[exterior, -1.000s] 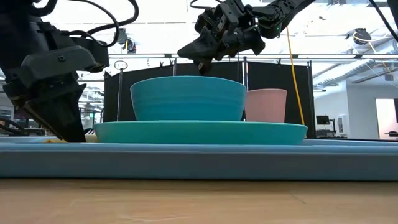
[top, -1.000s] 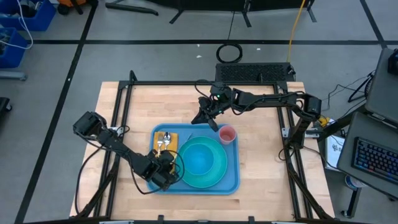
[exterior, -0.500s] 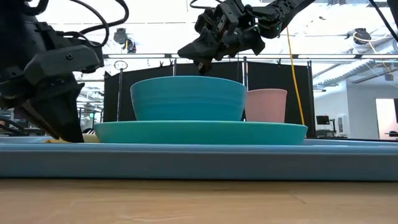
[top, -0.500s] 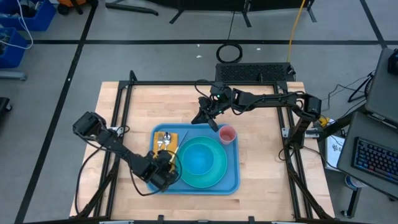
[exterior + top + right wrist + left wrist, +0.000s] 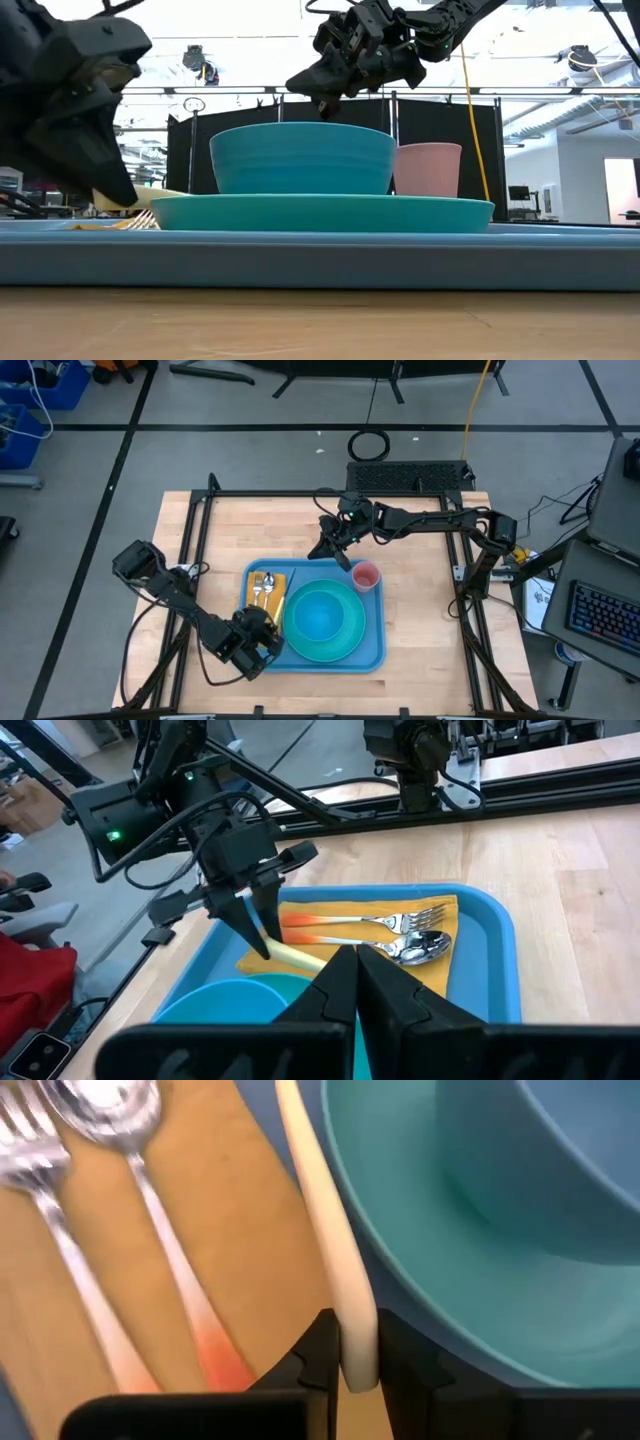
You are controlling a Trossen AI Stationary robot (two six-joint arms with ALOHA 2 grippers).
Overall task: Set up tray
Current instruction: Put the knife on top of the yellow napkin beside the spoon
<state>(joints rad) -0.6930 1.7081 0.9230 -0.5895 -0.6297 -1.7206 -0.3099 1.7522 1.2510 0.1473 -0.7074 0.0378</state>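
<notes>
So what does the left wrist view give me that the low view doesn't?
Only the left wrist view shows the left tool pinching the cream knife handle, plus the fork and spoon lying on the orange napkin. Only the low view shows the pink cup, the tray rim and the right tool raised above the bowl. Both show the teal plate and bowl.

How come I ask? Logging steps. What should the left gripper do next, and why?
Probably lower the left gripper and lay the cream utensil flat on the orange napkin beside the spoon: it is pinched, tilted, close against the teal plate.
</notes>
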